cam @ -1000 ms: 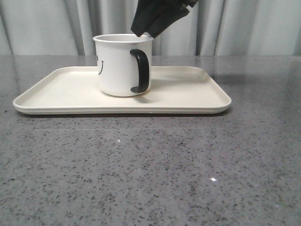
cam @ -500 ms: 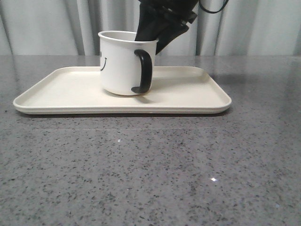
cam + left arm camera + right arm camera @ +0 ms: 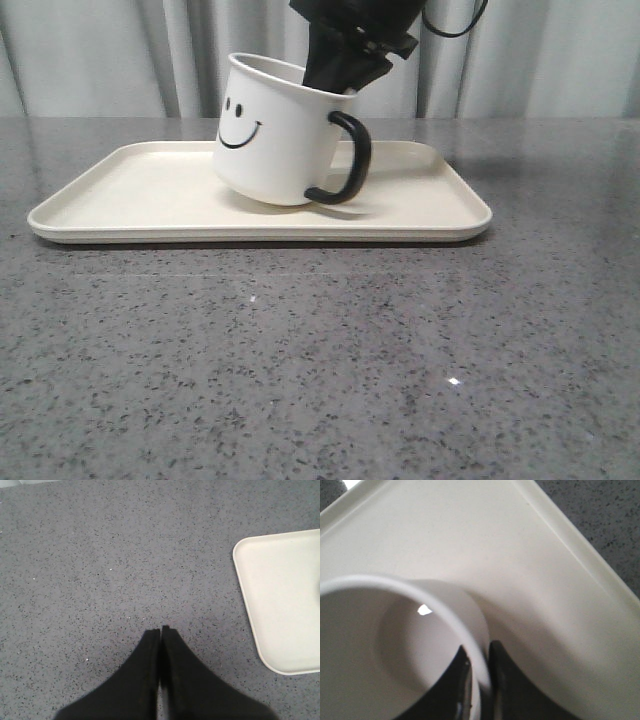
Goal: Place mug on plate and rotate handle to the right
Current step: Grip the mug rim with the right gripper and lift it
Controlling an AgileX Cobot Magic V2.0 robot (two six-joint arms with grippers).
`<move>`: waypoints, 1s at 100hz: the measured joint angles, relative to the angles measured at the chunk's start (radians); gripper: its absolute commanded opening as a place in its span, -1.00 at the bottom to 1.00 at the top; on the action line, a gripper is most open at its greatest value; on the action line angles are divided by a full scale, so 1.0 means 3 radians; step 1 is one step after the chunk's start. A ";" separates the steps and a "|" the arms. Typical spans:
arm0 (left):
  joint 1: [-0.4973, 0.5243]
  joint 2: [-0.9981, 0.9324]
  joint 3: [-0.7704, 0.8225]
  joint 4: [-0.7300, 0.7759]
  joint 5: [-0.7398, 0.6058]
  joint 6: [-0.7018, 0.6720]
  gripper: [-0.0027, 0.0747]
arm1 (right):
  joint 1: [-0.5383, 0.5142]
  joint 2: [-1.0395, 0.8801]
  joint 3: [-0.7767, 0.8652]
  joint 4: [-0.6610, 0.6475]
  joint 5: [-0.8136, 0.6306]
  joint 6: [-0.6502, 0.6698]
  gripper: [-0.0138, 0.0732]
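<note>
Left gripper (image 3: 161, 630) is hanging over bare table (image 3: 320, 380), fingers pressed together, holding nothing, parked off to the side of the plate (image 3: 280, 605), likely so it is staying clear of the working arm. Plate is lying flat on the table in the front view, rim (image 3: 250, 232) toward the camera. Mug (image 3: 275, 130) is sitting on the plate about mid-width, tilted, base lifted on its left side and leaning right, smiley facing the camera. Handle (image 3: 345, 160) is pointing right in the front view, so the turn is looking about done, judging by pose alone; mug is not yet resting flat. Right gripper (image 3: 479, 672) is coming down from above at the mug's right rear rim, pinching the wall, one finger (image 3: 452, 685) inside and the other outside; that rim pinch is probably why the mug is tipping. Gripper is sitting directly over the rim, just above the handle side.
</note>
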 measured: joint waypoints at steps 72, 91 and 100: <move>0.0000 0.0000 0.0000 0.0000 0.0000 0.0000 -0.98 | 0.0000 0.0000 -0.1014 -0.0141 0.0373 -0.0471 -0.82; 0.0000 0.0000 0.0000 0.0000 0.0000 0.0000 -0.98 | 0.0024 0.0000 -0.1046 -0.0244 0.0380 -0.0790 -0.83; 0.0000 0.0000 0.0000 0.0000 0.0000 0.0000 -0.98 | 0.0043 0.0000 -0.1046 -0.0327 0.0386 -0.0946 -0.83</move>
